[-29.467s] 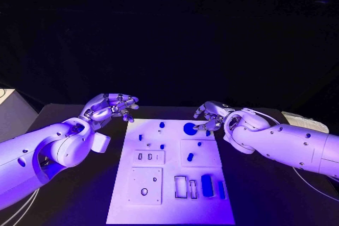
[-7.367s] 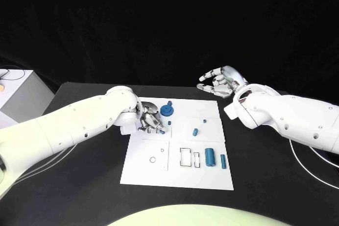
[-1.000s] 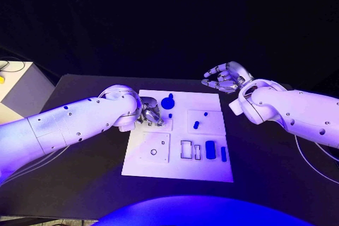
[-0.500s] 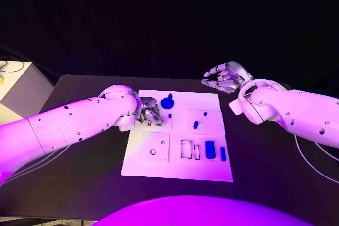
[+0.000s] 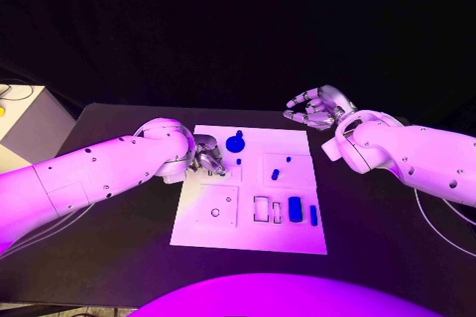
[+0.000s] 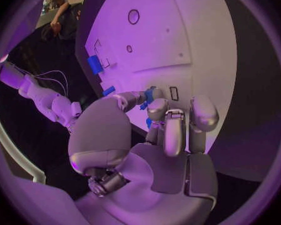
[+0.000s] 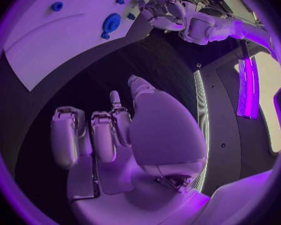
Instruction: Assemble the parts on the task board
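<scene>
My left hand [image 5: 206,157] sits low on the task board [image 5: 248,221], at its left edge, fingers curled, pinching a small blue part [image 6: 149,94] at the fingertips. A round blue part [image 5: 235,144] lies just beyond it; more blue parts [image 5: 294,208] lie beside slots nearer me. My right hand [image 5: 316,109] hovers off the board's far right corner, fingers loosely spread, holding nothing.

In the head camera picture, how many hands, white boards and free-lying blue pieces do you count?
Hands: 2, the left hand and the right hand
White board: 1
Blue pieces: 7, one disc, two bars, four small pieces
Total: 10
</scene>
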Controlling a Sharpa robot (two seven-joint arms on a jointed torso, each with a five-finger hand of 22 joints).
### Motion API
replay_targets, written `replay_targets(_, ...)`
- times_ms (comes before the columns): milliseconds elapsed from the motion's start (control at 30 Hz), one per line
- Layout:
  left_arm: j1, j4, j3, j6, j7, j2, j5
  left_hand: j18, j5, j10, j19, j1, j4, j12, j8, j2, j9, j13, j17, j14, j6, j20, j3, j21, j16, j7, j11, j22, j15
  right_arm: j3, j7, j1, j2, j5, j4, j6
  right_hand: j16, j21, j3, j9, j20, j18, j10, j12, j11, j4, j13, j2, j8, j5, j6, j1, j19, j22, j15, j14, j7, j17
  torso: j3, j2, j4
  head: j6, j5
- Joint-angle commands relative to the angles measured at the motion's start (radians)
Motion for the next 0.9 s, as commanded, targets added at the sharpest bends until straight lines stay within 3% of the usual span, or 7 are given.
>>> replay_targets(33,-0.006,0.003,-0.003,0.029,-0.007,-0.003,-0.008,-0.014,0.003,-0.007,0.006,0.023,-0.096,-0.006,0.006,0.016,0.005,-0.002,0.197,0.082,-0.003,0.0,0.103,-0.004,0.002,0.002,0.002,0.001,-0.002,0.0,0.008,0.0,-0.001,-0.007,0.002,0.007,-0.004,-0.004,0.006,0.001,0.003,0.013,-0.007,-0.003,-0.001,-0.002,0.109,-0.001,0.006,0.006,-0.005,-0.011,0.049,0.157,0.0,0.081,0.001,0.169,0.0004,0.0,0.0003,-0.001,0.0)
replay_targets(400,-0.007,0.007,-0.002,0.035,-0.008,-0.006,0.005,-0.014,-0.001,-0.006,0.007,0.019,-0.096,-0.005,0.007,0.012,0.006,-0.002,0.198,0.082,-0.003,0.0,0.104,-0.003,0.002,0.003,0.004,0.003,-0.001,0.0,0.008,0.0,0.0,-0.007,0.001,0.007,-0.004,-0.004,0.006,0.001,0.003,0.013,-0.007,-0.003,-0.001,-0.002,0.109,-0.001,0.006,0.006,-0.005,-0.011,0.049,0.157,0.0,0.081,0.001,0.169,0.0018,-0.001,-0.0012,-0.002,0.002)
replay_targets(667,-0.007,0.006,-0.002,0.011,-0.007,-0.003,0.022,-0.014,-0.001,-0.003,0.008,0.023,-0.1,-0.004,0.009,0.023,0.009,0.001,0.198,0.082,0.001,0.001,0.12,-0.002,0.002,0.004,0.003,0.005,0.0,0.0,0.008,0.0,0.0,-0.007,0.002,0.007,-0.004,-0.004,0.006,0.001,0.003,0.013,-0.007,-0.003,-0.001,-0.002,0.109,-0.001,0.006,0.006,-0.005,-0.011,0.049,0.157,0.0,0.081,0.001,0.169,0.0022,0.0,-0.0021,-0.001,0.002)
replay_targets(900,-0.007,0.003,-0.002,0.003,-0.006,0.005,0.033,-0.014,-0.008,0.0,0.007,-0.008,-0.08,-0.004,0.012,0.023,0.014,0.0,0.198,0.082,0.007,0.003,0.116,-0.003,0.002,0.004,0.005,0.005,0.001,0.0,0.008,0.0,-0.001,-0.007,0.002,0.007,-0.004,-0.004,0.006,0.001,0.003,0.013,-0.007,-0.003,-0.001,-0.002,0.109,-0.001,0.006,0.006,-0.005,-0.011,0.049,0.157,0.0,0.081,0.001,0.169,0.0019,0.0,-0.0017,0.001,0.002)
